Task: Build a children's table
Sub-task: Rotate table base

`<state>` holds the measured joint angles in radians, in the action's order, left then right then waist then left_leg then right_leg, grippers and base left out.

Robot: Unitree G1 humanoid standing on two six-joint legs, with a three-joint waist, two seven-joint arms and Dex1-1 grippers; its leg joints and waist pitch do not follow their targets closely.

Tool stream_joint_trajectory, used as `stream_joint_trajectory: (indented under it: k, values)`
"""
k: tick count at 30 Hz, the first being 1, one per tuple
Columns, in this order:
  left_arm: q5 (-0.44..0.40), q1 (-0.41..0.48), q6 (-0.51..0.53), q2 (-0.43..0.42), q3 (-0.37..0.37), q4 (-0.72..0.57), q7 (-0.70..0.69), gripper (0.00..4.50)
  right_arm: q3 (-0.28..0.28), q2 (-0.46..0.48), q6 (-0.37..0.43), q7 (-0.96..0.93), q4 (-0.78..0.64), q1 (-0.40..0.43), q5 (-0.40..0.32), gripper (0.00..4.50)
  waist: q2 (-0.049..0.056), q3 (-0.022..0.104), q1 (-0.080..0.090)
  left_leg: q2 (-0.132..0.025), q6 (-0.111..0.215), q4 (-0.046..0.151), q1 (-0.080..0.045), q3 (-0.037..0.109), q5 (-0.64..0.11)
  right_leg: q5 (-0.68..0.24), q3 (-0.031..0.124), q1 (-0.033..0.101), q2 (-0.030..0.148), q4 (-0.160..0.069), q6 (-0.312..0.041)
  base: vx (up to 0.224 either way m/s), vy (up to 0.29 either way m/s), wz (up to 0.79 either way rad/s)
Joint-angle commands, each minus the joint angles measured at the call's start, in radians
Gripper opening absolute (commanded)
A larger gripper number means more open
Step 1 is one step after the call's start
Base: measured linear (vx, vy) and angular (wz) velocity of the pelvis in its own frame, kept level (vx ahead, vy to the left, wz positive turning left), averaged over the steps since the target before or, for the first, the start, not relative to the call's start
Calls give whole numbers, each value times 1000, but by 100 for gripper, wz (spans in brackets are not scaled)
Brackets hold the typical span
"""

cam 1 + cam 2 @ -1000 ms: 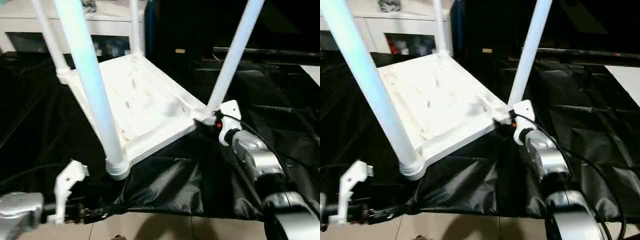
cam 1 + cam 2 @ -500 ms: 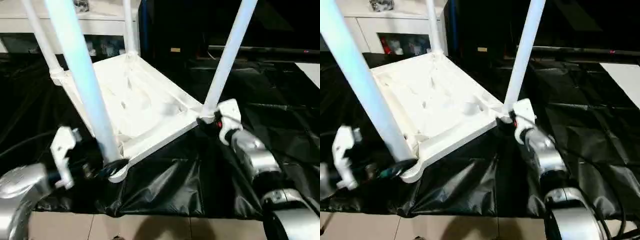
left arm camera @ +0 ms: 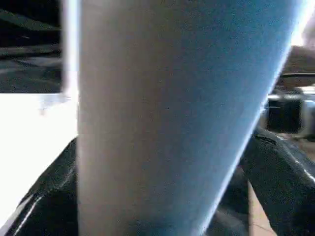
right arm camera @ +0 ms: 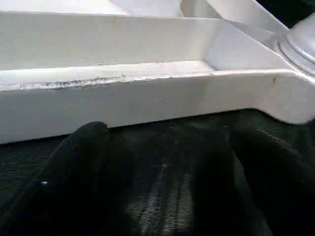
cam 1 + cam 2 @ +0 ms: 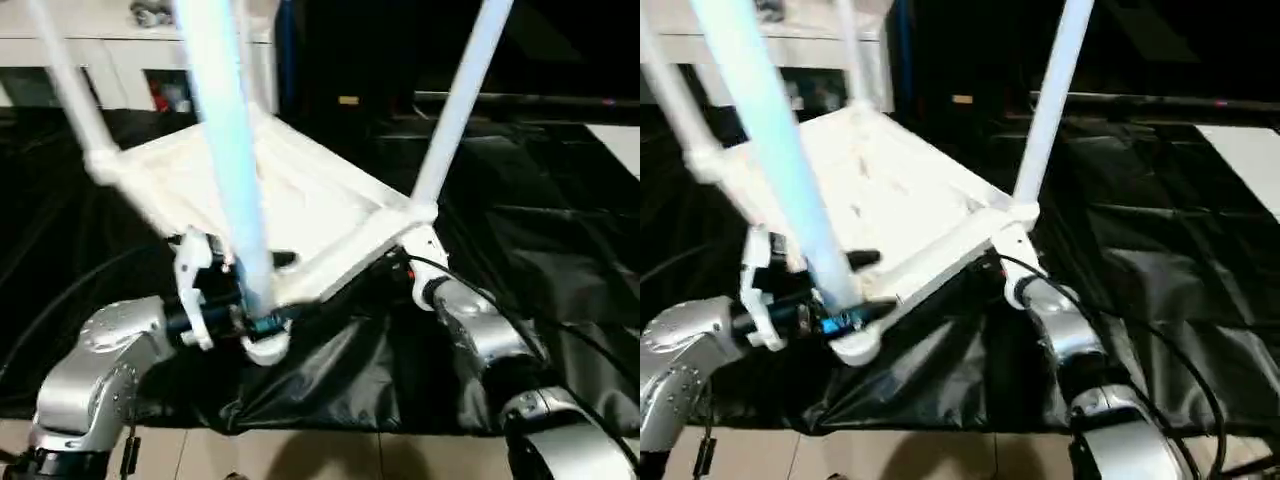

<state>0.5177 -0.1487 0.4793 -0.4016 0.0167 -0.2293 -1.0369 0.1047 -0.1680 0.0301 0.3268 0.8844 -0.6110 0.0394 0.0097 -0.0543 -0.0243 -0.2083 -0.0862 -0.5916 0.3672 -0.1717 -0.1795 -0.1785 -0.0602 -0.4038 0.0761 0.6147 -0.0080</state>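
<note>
Left gripper now straddles the near leg, jaws wide, nothing clamped.
You see the upturned table turning; right gripper gapes empty under its rim.

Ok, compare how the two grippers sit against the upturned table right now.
The left gripper stands astride the near leg just above its corner socket, its open fingers on either side of the tube. The right gripper is low under the tabletop rim beside the right leg, enclosing no leg. Both are open, at near corners.
</note>
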Motion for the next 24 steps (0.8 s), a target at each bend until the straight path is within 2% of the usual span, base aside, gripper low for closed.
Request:
stream_joint_trajectory:
  k: [1,2,5,7,9,10,11,13,14,15,16,17,18,19,20,21,24]
  values:
    - [38,-21,21,35,82,-51,-31,448,16,31,-17,15,1,-41,3,450,0,66,-1,-10,6,66,-4,-5,-225,-192,39,50,41,-65,-218,0,0,0]
    - [38,-23,22,39,85,-51,-30,448,17,32,-17,16,1,-42,4,450,3,67,-2,-10,9,64,-5,-6,-211,-172,39,51,41,-62,-224,0,0,0]
    - [29,-59,24,98,134,-35,-3,448,28,45,-28,28,11,-50,14,450,-3,66,2,-9,18,64,-1,-7,-202,-166,39,55,42,-63,-228,0,0,0]
    - [20,-81,21,128,157,-18,9,448,31,49,-34,30,18,-52,17,450,-2,66,3,-9,21,62,-2,-7,-203,-175,40,54,42,-65,-228,0,0,0]
    - [-2,-102,10,152,175,5,27,448,32,52,-39,31,27,-55,18,450,-3,65,4,-9,22,62,-3,-8,-206,-179,40,53,42,-67,-226,0,0,0]
    - [-47,-134,-17,176,200,54,48,448,33,55,-44,34,29,-54,19,450,-4,66,6,-9,23,62,-1,-7,-204,-181,39,56,42,-66,-224,0,0,0]
    - [-67,-147,-30,184,211,76,55,448,32,57,-46,38,29,-53,19,450,-5,65,6,-9,25,61,-4,-7,-213,-197,40,53,42,-69,-219,0,0,0]
    - [-84,-163,-45,197,220,104,60,448,32,58,-49,45,26,-50,17,450,-6,65,8,-8,26,61,-1,-6,-215,-218,39,55,44,-72,-211,0,0,0]
    - [-105,-191,-69,221,231,149,70,448,34,58,-55,63,18,-44,14,450,4,65,8,-8,24,61,-1,-5,-215,-218,39,56,45,-71,-211,0,0,0]
    - [-117,-205,-82,232,237,171,75,448,36,59,-58,73,13,-40,13,450,-2,67,9,-7,27,59,-5,-7,-220,-214,39,53,42,-75,-210,0,0,0]
    - [-144,-235,-102,252,249,217,98,448,39,57,-64,77,9,-34,20,450,-3,67,10,-8,29,60,0,-5,-212,-201,39,57,43,-72,-216,0,0,0]
    - [-153,-243,-109,257,253,231,108,448,40,55,-67,74,11,-34,24,450,-3,68,8,-8,31,59,-2,-5,-206,-189,38,56,43,-71,-219,0,0,0]
    - [-175,-256,-134,261,257,254,122,448,39,52,-70,66,14,-34,28,450,-4,68,10,-8,32,59,1,-5,-203,-184,38,59,43,-70,-222,0,0,0]
    - [-190,-263,-154,264,259,271,130,448,38,50,-73,60,18,-34,30,450,12,69,7,-8,32,58,-2,-3,-204,-183,38,57,45,-70,-224,0,0,0]
    - [-203,-272,-162,263,260,293,141,448,32,46,-74,55,20,-35,28,450,6,70,11,-8,33,57,0,-4,-204,-171,37,59,44,-71,-228,0,0,0]
    - [-230,-283,-187,256,259,322,160,448,21,35,-75,48,21,-35,23,450,5,71,12,-8,37,57,0,-4,-196,-150,37,60,43,-69,-235,0,0,0]
    - [-267,-296,-226,241,254,365,174,448,2,13,-76,45,20,-33,15,450,7,73,10,-7,45,56,-3,-3,-195,-140,35,60,42,-69,-241,0,0,0]
